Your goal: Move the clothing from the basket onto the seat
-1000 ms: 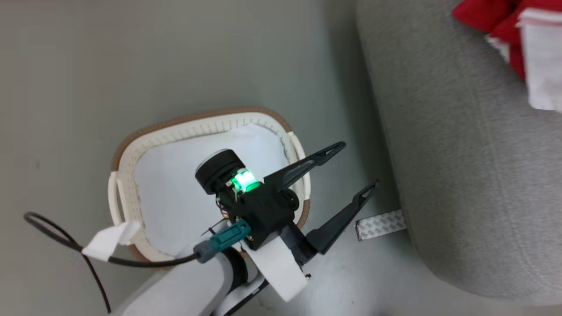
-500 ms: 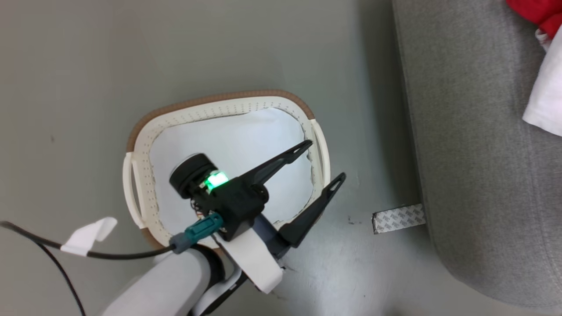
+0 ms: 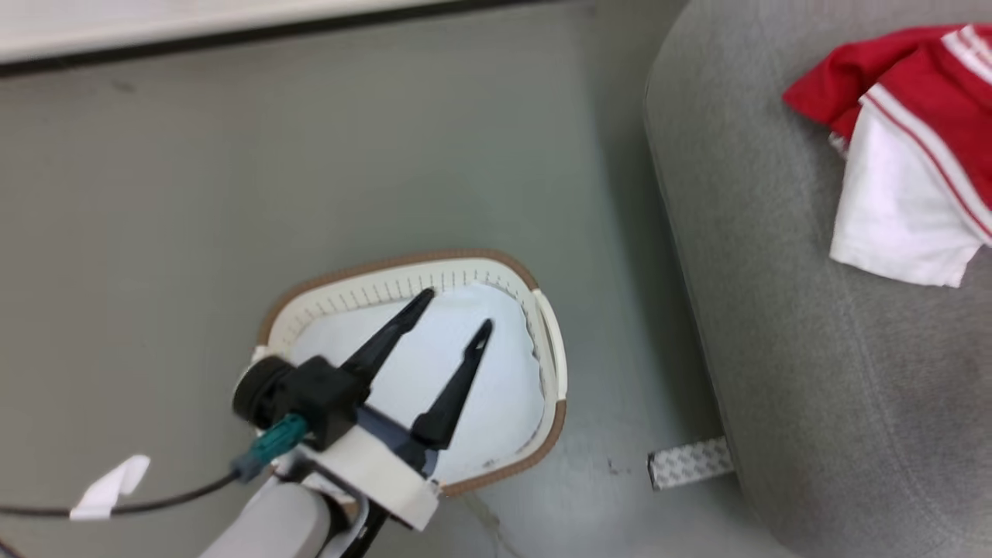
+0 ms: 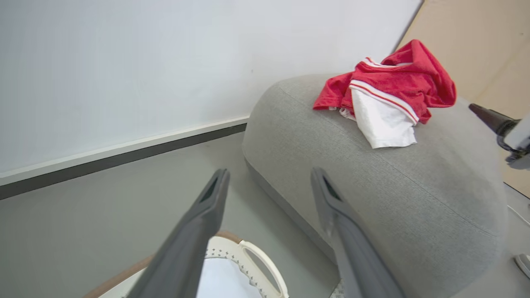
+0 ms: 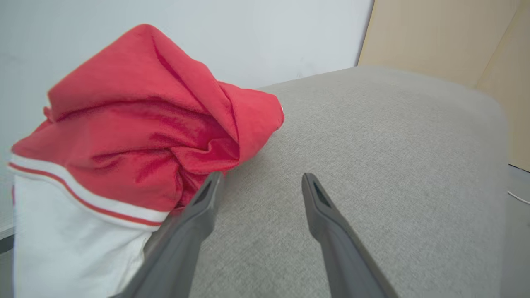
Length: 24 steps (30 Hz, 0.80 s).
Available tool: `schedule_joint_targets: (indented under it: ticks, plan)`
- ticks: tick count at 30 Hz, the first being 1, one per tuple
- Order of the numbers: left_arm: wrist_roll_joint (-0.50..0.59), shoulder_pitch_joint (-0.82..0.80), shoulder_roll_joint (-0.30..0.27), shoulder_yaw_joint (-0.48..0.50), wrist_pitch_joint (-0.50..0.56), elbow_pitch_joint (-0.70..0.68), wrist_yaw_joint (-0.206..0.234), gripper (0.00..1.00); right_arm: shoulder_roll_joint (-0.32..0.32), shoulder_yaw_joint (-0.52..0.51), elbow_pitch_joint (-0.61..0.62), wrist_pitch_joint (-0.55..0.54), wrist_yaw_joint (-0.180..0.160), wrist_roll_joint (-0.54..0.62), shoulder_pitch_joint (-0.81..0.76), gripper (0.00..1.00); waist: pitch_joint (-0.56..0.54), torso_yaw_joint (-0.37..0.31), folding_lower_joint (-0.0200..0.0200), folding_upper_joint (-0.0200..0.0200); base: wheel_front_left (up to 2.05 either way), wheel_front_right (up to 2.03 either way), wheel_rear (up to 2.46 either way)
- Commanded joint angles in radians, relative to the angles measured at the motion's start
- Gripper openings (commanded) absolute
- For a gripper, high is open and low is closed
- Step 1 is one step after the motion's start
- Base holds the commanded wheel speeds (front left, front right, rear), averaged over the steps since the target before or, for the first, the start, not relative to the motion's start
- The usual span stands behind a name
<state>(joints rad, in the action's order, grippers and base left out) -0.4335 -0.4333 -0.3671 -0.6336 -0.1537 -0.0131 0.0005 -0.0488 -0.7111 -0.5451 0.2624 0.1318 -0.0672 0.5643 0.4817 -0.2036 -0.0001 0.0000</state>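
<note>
Red clothing [image 3: 907,155] on grey seat [image 3: 775,349], far right. Right gripper [image 5: 261,177] wide, empty, just beside cloth: risk of snag on withdrawal, dragging it off. Left gripper [image 3: 455,310] wide, empty, over basket [image 3: 554,364].

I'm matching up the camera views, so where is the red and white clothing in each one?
Head view: the clothing lies at upper right.
Left wrist view: the clothing, upper right of centre.
Right wrist view: the clothing, left half.
Shared landmark: the grey seat under it.

Red-and-white striped clothing [image 3: 907,116]; light grey seat [image 3: 775,349]; cream, brown-rimmed basket [image 3: 364,293].
</note>
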Motion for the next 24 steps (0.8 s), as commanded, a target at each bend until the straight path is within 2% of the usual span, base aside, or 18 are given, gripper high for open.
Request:
schedule_joint_targets:
  ticks: [1,5,10,15,24]
  plan:
    - [-0.010,0.043,0.003,0.014,-0.041,0.038,0.015,1.00,-0.004,0.045,0.036,0.003,-0.002,-0.022,-0.067,1.00,-0.099,0.018,0.0001,0.0000,0.00,0.00,0.00]
    - [-0.034,0.104,0.029,0.043,-0.093,0.106,0.038,1.00,-0.003,0.147,0.114,0.003,-0.002,-0.025,-0.193,1.00,-0.191,0.046,0.0001,0.0000,0.00,0.00,0.00]
    - [-0.049,0.175,0.056,0.086,-0.109,0.155,0.061,1.00,-0.003,0.250,0.184,0.003,-0.002,-0.033,-0.295,1.00,-0.276,0.074,0.0001,0.0000,0.00,0.00,0.00]
    - [-0.028,0.273,0.091,0.187,-0.111,0.148,0.087,1.00,-0.003,0.381,0.244,0.003,-0.002,-0.036,-0.386,1.00,-0.348,0.101,0.0001,0.0000,0.00,0.00,0.00]
    - [0.068,0.460,0.180,0.373,-0.111,0.126,0.044,1.00,-0.003,0.557,0.278,0.003,-0.002,-0.060,-0.544,1.00,-0.456,0.154,0.0001,0.0000,0.00,0.00,0.00]
